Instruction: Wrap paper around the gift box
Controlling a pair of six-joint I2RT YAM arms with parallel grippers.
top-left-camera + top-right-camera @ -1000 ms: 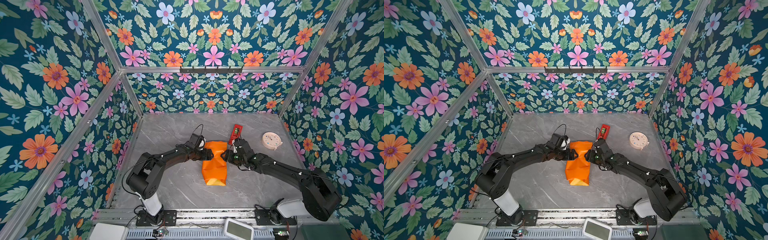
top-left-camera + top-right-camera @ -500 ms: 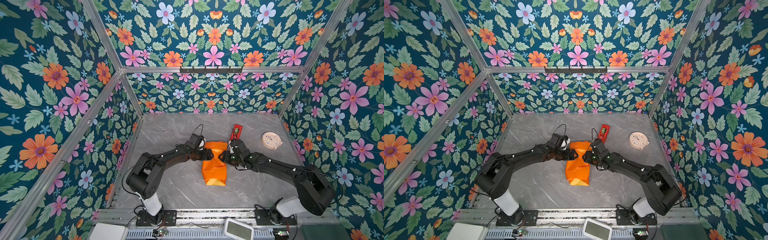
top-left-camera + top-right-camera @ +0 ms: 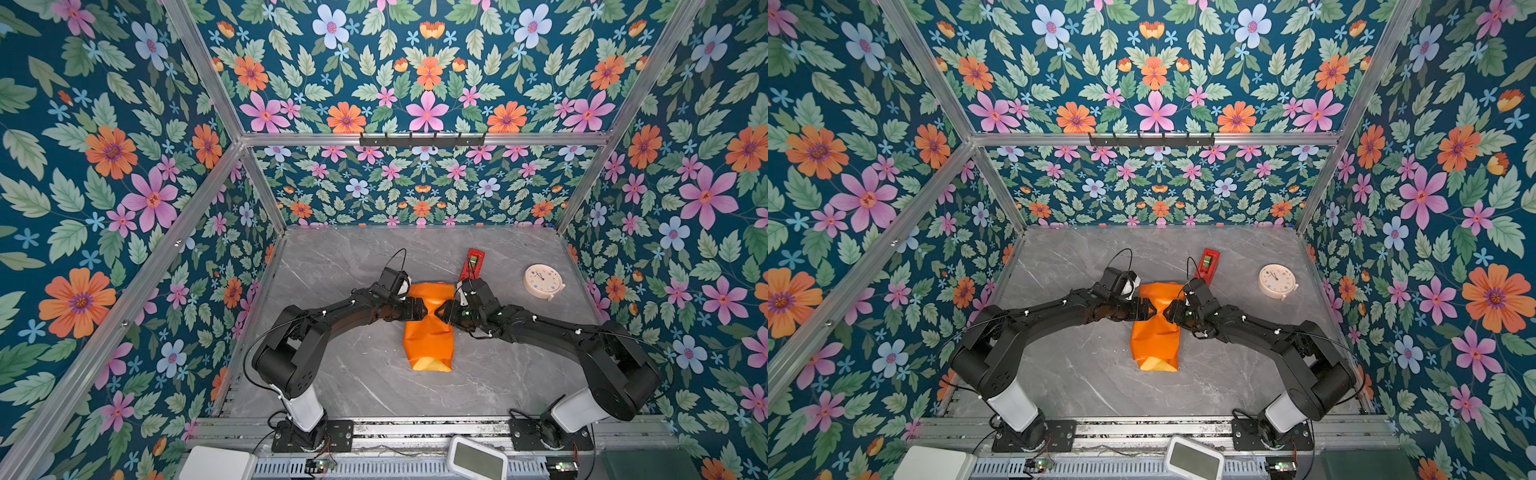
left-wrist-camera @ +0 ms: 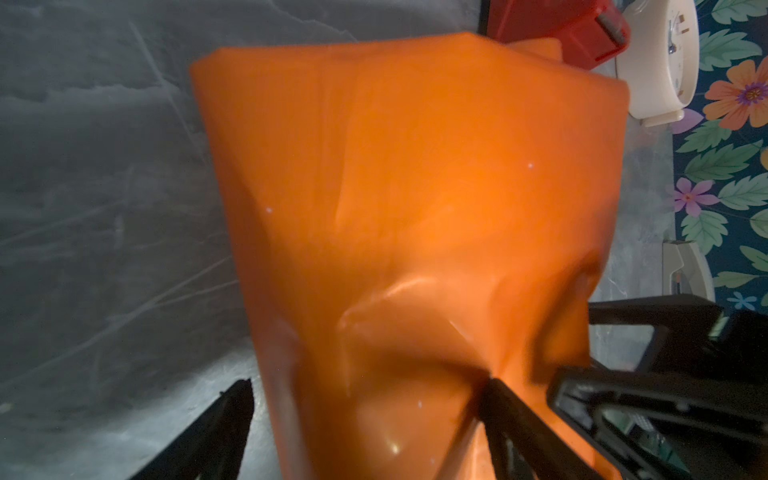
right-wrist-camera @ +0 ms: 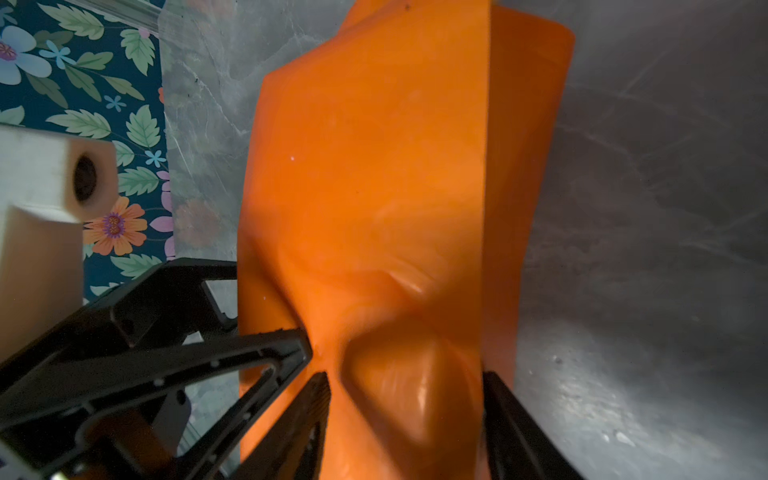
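Observation:
The paper (image 3: 428,336) (image 3: 1154,336) lies folded into a long orange bundle mid-table, and its yellow inner face (image 3: 430,365) shows at the near end. The gift box is hidden inside it. My left gripper (image 3: 419,309) (image 4: 368,419) stands open across the bundle's waist. One of its fingers (image 4: 224,424) is clear beside the paper and the other is pressed into a crease. My right gripper (image 3: 444,311) (image 5: 407,415) faces it from the other side. A raised hump of paper (image 5: 374,166) fills the gap between its fingers.
A red spirit level (image 3: 473,264) lies just behind the right gripper. A cream clock (image 3: 542,281) lies further right. The two grippers' tips almost meet over the paper. Floral walls close in three sides. A white device (image 3: 478,459) sits on the front rail.
My right gripper has edged a little left over the paper toward the left gripper, and the bundle's waist looks more pinched. The left arm has not moved.

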